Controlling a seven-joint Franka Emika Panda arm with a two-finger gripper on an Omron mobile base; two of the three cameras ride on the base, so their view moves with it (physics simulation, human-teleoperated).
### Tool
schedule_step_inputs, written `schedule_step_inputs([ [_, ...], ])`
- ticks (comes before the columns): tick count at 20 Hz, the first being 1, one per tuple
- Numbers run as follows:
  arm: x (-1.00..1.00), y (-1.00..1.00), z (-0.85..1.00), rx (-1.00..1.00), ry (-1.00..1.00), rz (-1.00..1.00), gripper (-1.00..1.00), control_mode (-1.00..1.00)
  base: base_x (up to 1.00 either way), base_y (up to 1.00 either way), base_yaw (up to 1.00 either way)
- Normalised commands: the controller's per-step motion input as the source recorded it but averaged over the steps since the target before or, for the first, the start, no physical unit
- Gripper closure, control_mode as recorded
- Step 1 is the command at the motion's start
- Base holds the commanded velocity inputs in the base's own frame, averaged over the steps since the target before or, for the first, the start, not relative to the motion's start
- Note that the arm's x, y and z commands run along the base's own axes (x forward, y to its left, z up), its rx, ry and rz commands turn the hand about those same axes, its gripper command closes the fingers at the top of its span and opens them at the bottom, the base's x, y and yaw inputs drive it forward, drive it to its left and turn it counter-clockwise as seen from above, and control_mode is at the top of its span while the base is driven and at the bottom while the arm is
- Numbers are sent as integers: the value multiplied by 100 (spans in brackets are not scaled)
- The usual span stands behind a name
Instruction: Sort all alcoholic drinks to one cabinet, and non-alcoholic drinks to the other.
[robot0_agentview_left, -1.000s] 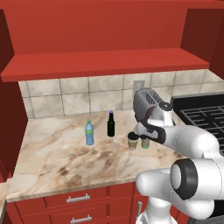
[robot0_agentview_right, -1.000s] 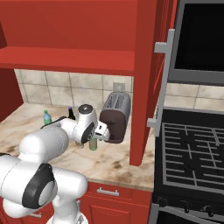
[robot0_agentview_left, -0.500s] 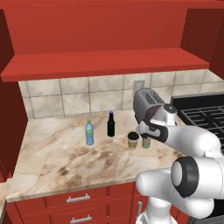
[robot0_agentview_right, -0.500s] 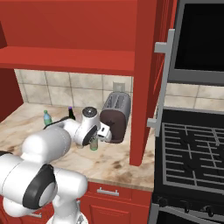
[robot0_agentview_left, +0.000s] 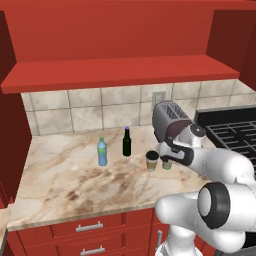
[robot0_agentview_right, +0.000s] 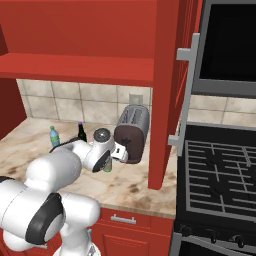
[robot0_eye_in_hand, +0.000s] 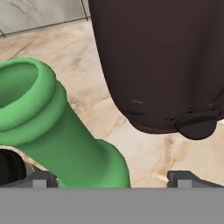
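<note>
The green glass bottle (robot0_agentview_left: 167, 163) stands upright on the marble counter (robot0_agentview_left: 60, 175), just in front of the toaster. My gripper (robot0_agentview_left: 167, 156) hangs over it, open. In the hand view the green bottle (robot0_eye_in_hand: 48, 118) shows its neck and mouth between my spread fingertips (robot0_eye_in_hand: 186, 178), closer to the left one. The tan paper cup (robot0_agentview_left: 152, 161) with a dark lid stands just left of it. Further left are the near-black bottle (robot0_agentview_left: 127, 142) with a purple cap and the blue plastic bottle (robot0_agentview_left: 102, 151). From the right base view, the green bottle (robot0_agentview_right: 107, 165) is partly hidden behind my gripper (robot0_agentview_right: 107, 161).
A dark toaster (robot0_agentview_left: 167, 120) stands close behind the green bottle, and its body (robot0_eye_in_hand: 162, 65) is right beside my fingers. A red shelf (robot0_agentview_left: 120, 75) runs under the red upper cabinets. The stove (robot0_agentview_right: 220, 170) lies to the right, past a red panel (robot0_agentview_right: 165, 95).
My hand has sunk slightly over the green bottle and the wrist has shifted a little right. The jaws stay wide. The drinks have not moved.
</note>
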Motion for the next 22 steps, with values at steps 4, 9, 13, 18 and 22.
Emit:
schedule_step_inputs([
  [4, 0, 0, -8, 0, -13, 1, -100, -100, 0, 0, 0],
  [9, 0, 0, -2, 0, -5, 0, 100, -100, 0, 0, 0],
  [13, 0, 0, 0, 1, 0, 0, 100, -100, 0, 0, 0],
  [18, -6, 0, 10, 3, 0, 0, 100, -100, 0, 0, 0],
  [22, -48, 0, 65, 3, 0, 0, 100, -100, 0, 0, 0],
])
